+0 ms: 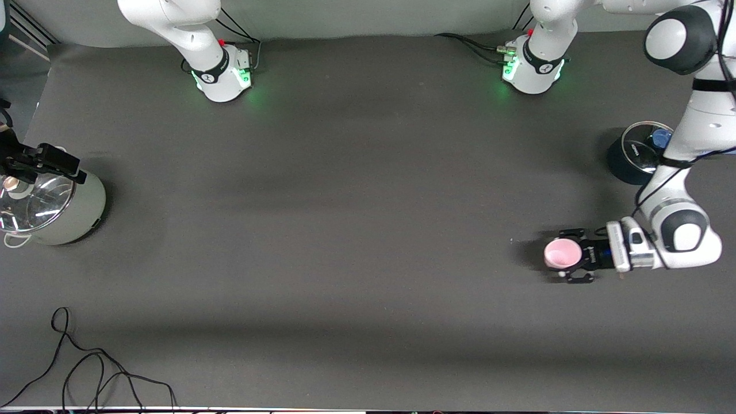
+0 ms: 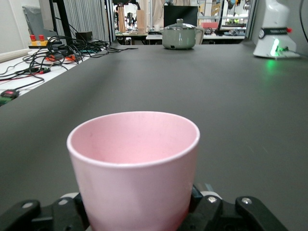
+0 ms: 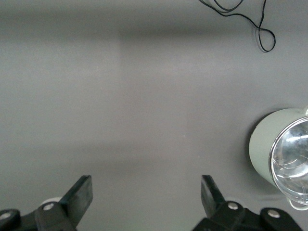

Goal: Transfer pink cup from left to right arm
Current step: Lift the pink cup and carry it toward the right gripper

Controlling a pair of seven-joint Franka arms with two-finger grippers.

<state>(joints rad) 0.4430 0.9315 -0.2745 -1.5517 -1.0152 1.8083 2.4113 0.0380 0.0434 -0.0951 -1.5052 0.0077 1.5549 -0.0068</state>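
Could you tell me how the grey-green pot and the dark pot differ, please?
The grey-green pot stands at the right arm's end of the table, the dark pot at the left arm's end. The grey-green pot is pale and partly hidden under the open right gripper, while the dark pot is nearly black and partly hidden by the left arm. Both are round with a glass lid.

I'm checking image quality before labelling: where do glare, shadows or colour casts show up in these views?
Front view: green LED glow spills around both arm bases, and the pink cup in the left gripper casts a soft shadow. Right wrist view: the pot's glass lid glares beside the open right gripper. Left wrist view: the background looks soft.
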